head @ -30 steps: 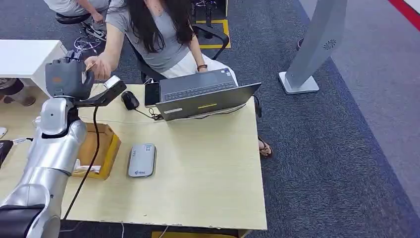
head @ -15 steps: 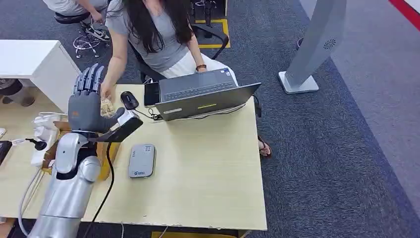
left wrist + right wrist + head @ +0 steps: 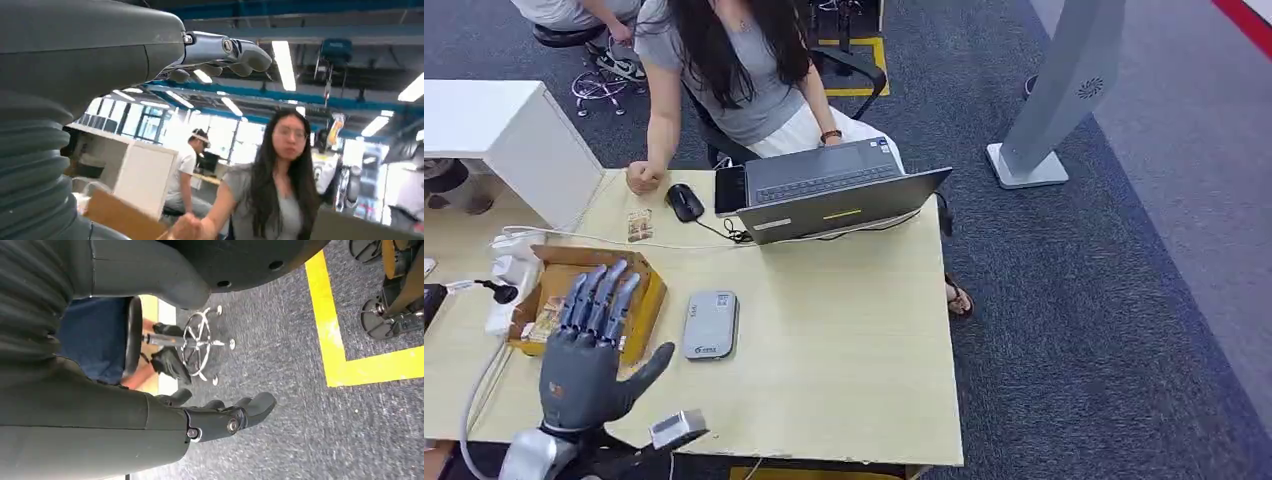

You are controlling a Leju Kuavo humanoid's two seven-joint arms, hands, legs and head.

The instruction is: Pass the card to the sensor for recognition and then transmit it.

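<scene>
Now left hand (image 3: 589, 350) spread, empty.

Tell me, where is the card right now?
In the head view the card lies flat on the table, toward its far left, just in front of the person's hand and left of the black mouse.

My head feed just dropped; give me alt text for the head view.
The robot's grey left hand hovers open and empty above the pale wooden table, beside a grey card sensor. A small card lies near a seated person's hand.
</scene>
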